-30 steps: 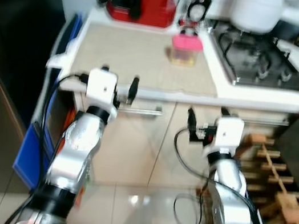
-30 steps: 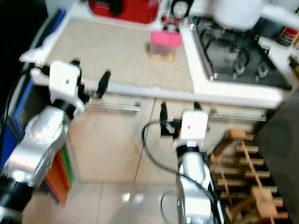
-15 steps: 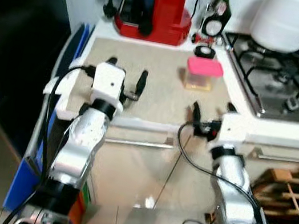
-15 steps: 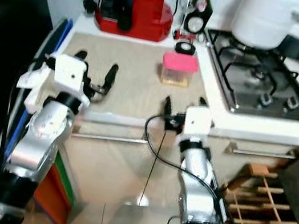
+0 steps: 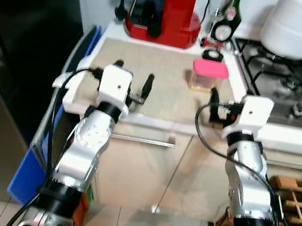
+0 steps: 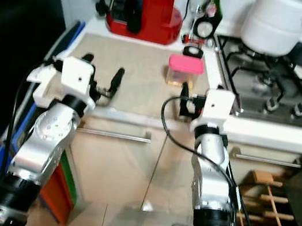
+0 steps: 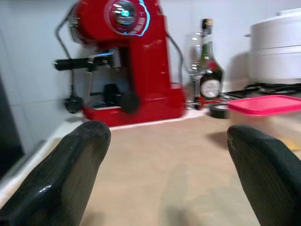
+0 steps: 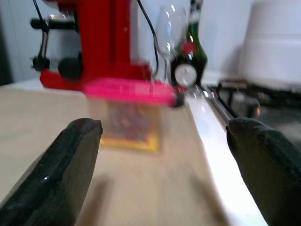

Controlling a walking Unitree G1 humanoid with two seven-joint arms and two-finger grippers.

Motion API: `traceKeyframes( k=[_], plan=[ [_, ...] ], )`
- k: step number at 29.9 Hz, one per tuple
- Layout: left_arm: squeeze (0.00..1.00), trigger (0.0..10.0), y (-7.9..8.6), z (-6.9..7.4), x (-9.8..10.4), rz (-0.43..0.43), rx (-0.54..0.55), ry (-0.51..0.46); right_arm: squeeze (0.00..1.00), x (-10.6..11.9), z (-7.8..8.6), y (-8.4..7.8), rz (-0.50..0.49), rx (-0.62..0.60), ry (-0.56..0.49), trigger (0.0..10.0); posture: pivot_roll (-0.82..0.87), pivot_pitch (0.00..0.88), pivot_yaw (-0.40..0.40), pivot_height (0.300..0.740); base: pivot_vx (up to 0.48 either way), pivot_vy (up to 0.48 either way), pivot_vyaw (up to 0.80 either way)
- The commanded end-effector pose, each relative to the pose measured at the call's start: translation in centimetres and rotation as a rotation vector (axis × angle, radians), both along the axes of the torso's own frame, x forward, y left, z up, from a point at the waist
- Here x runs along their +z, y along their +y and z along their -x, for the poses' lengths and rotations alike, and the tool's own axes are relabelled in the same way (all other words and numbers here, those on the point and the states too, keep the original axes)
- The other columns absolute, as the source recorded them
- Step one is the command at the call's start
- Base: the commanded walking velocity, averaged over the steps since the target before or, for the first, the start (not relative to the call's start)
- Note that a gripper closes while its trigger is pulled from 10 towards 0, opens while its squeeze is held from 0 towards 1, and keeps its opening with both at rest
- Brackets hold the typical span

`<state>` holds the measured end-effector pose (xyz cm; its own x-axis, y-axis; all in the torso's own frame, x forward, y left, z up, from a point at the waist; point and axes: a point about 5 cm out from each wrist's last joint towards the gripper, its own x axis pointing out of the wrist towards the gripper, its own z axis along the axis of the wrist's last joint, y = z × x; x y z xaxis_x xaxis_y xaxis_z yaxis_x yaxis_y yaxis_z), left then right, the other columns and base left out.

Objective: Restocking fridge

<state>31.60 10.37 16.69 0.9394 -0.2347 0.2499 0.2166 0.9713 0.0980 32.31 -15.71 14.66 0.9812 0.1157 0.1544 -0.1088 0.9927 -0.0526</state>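
Head views sit closer to the counter [image 5: 167,86] than before; both hands, left [image 5: 131,80] and right [image 6: 184,99], spread.

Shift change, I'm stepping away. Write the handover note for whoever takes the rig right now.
Left gripper: open, empty, raised over the near part of the beige counter mat.
Right gripper: open, empty, at the counter's front edge, aimed at the clear plastic container with the pink lid.
The container sits on the mat, untouched, in front of the red espresso machine and beside the gas hob.
Done: robot is standing at the counter.
Left: grasp the container, carry it to the fridge, put it inside.
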Motion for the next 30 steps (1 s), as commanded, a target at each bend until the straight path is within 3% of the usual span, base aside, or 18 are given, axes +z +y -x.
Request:
traceKeyframes(
  k=[1, 3, 7, 17, 24, 30],
  plan=[
    [0.00, 10.0, -0.3, 0.1, 0.3, 0.009, -0.010, -0.005, 0.00, -0.1, -0.3, -0.4, 0.001, 0.017, 0.038, 10.0, -0.06, 0.017, 0.023, 0.740, 0.000, 0.000, 0.00],
    [0.00, 10.0, -0.2, 0.1, 0.2, -0.012, -0.009, -0.007, 0.00, 0.2, -1.4, -1.5, 0.064, 0.018, 0.069, 10.0, -0.06, 0.017, 0.022, 0.740, 0.000, 0.000, 0.00],
    [0.00, 10.0, -0.2, 0.1, 0.2, -0.017, -0.009, -0.006, 0.00, 0.6, -2.1, -2.5, 0.096, 0.011, 0.078, 10.0, -0.06, 0.015, 0.016, 0.740, 0.000, 0.000, 0.00],
    [0.00, 10.0, -0.3, 0.0, 0.0, -0.028, -0.015, 0.000, 0.00, 0.8, -3.5, -2.3, 0.065, 0.002, 0.082, 10.0, -0.04, 0.000, 0.019, 0.740, 0.000, 0.000, 0.00],
    [0.00, 10.0, 0.3, 0.0, 0.2, -0.037, -0.015, -0.001, 0.00, 1.8, -5.0, -4.1, 0.086, -0.068, 0.075, 10.0, -0.01, 0.000, 0.012, 0.740, 0.000, 0.000, 0.00],
    [0.00, 10.0, 0.6, -0.2, -0.1, -0.036, -0.003, 0.026, 0.00, 1.8, -5.7, -4.2, 0.029, -0.105, 0.082, 10.0, -0.01, 0.004, 0.012, 0.740, 0.000, 0.000, 0.00]
  ],
)
